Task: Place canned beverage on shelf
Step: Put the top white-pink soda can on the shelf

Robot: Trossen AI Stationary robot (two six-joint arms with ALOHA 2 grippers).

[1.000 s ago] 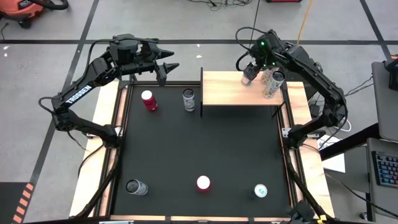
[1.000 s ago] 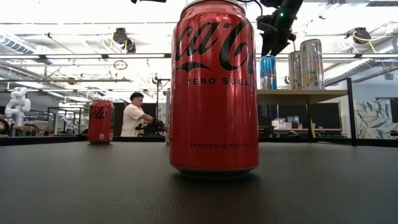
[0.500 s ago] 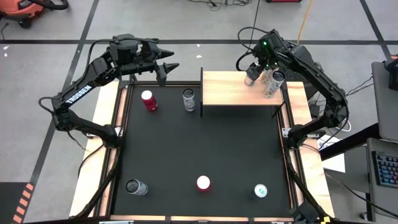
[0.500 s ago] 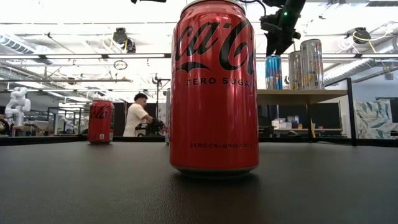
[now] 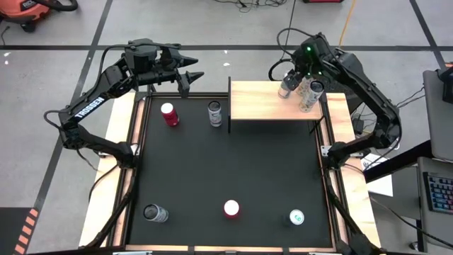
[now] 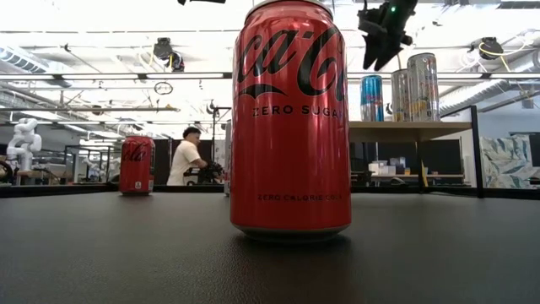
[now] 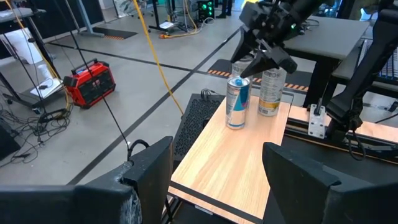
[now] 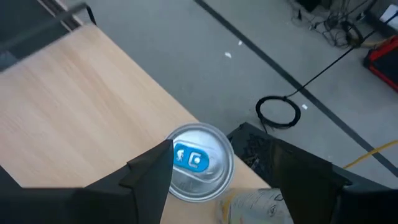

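Observation:
The blue canned beverage (image 6: 370,97) stands upright on its base near the far edge of the pale-wood shelf (image 5: 262,103). Its top (image 8: 198,162) faces my right wrist camera. My right gripper (image 6: 380,55) hangs open just above it, with a gap showing between the fingertips and the can's top. It also shows in the left wrist view (image 7: 261,59). My left gripper (image 5: 187,74) waits open above the table's far left corner, with nothing between its fingers (image 7: 152,171).
Two silver cans (image 6: 400,95) (image 6: 423,87) stand on the shelf beside the blue one. On the black table stand a red can (image 5: 169,114) and a silver can (image 5: 215,113) at the far side. Three more cans (image 5: 155,212) (image 5: 231,209) (image 5: 296,217) stand near the front edge.
My right gripper has risen from the blue can's top and drawn a little toward the table's far right, its fingers equally wide apart throughout. The can stays upright on the shelf.

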